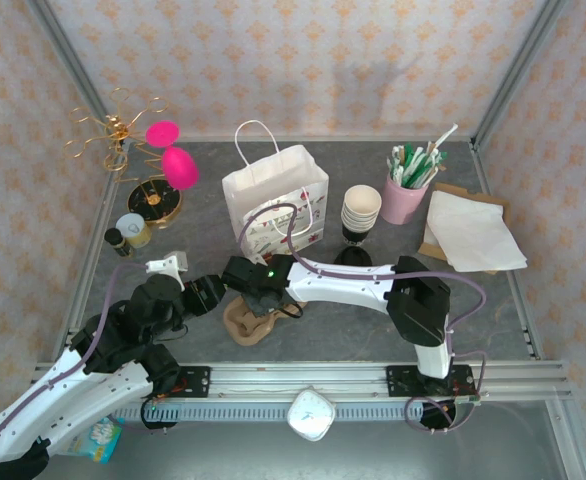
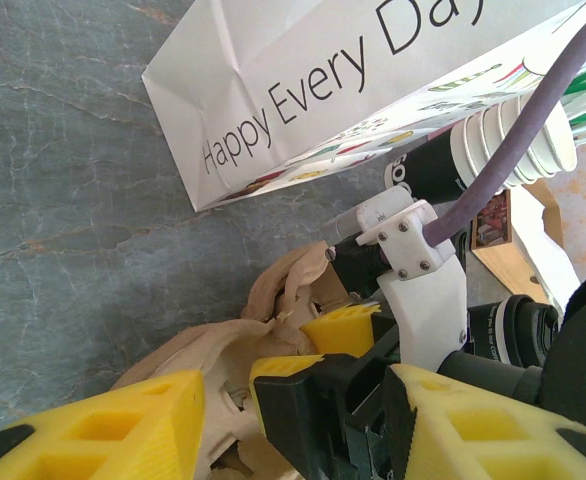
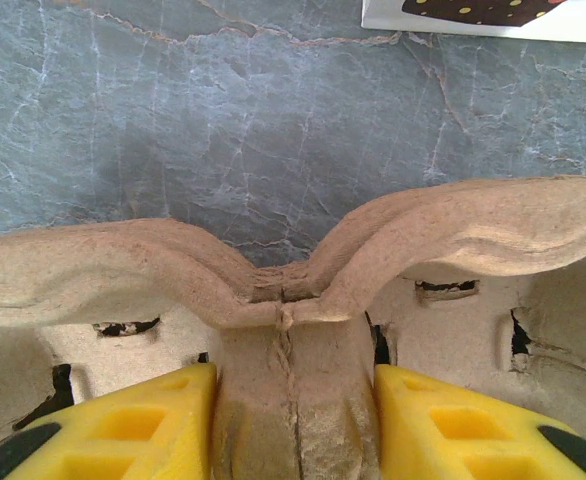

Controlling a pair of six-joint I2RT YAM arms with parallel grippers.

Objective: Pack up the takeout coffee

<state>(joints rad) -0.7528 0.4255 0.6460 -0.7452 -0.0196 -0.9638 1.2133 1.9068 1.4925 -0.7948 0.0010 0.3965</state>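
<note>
A brown pulp cup carrier [image 1: 243, 326] lies on the grey table in front of the white paper bag [image 1: 273, 195]. My right gripper [image 1: 261, 298] reaches left over it. In the right wrist view its yellow fingers [image 3: 133, 425] press both sides of the carrier's centre ridge [image 3: 293, 300], so the right gripper [image 3: 293, 420] is shut on it. My left gripper [image 1: 211, 292] hovers just left of the carrier. In the left wrist view the left gripper [image 2: 293, 440] is part open, with the carrier [image 2: 203, 350] and the right gripper's yellow fingers [image 2: 345, 328] ahead of it. A cup with a black lid on it is right of the bag.
A stack of lidless cream cups [image 1: 361, 208] stands right of the bag above a cup with a black lid on it. A pink cup of straws [image 1: 405, 195] and napkins [image 1: 473, 235] sit at the back right. A gold wire stand [image 1: 153, 195] and small jars [image 1: 131, 230] are at the left.
</note>
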